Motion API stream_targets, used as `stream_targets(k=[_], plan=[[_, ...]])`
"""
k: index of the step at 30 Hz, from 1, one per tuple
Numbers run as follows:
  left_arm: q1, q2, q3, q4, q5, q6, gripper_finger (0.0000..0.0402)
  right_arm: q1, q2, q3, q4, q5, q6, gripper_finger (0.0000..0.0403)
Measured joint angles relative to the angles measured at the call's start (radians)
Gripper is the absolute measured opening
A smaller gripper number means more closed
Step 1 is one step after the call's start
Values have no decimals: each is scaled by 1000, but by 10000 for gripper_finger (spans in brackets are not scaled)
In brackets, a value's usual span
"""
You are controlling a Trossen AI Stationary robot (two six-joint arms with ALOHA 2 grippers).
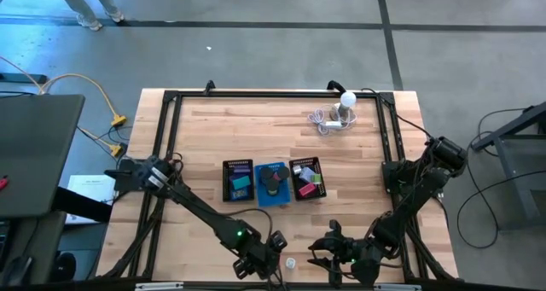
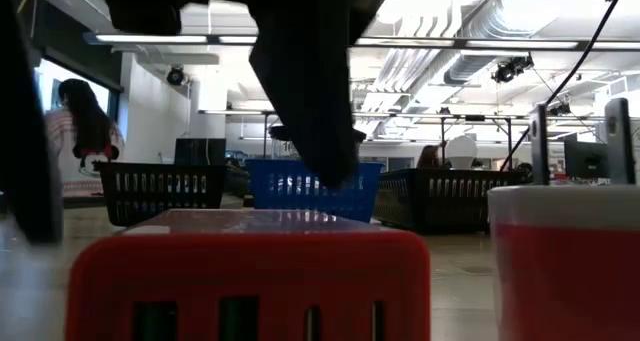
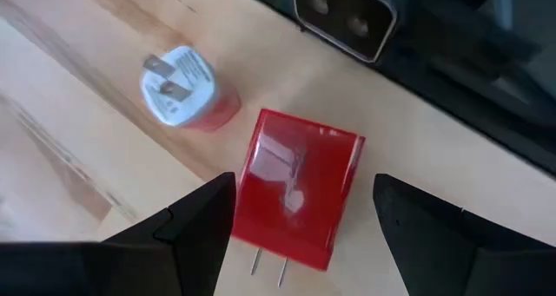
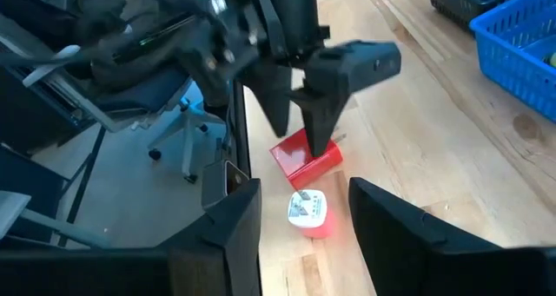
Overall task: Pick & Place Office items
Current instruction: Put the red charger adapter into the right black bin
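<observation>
The red plug block (image 3: 300, 187) is shown lying flat at the table's near edge, directly between the spread fingers of the left gripper (image 3: 304, 222), untouched; its long axis, prongs trailing, runs along the gap; the right gripper (image 4: 304, 235), parted and empty, is stationed nearby.

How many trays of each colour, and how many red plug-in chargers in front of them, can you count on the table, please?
black mesh trays: 2
blue tray: 1
red square charger: 1
round red charger with a white face: 1
Total: 5
</observation>
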Motion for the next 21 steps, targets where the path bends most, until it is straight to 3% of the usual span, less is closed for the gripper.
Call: stream_targets(k=[5,21], plan=[[0,26,1,18,-42,8,263,0,0,0,4,0,0,164],[26,57,0,16,-10,-52,263,1,0,0,4,-1,12,164]])
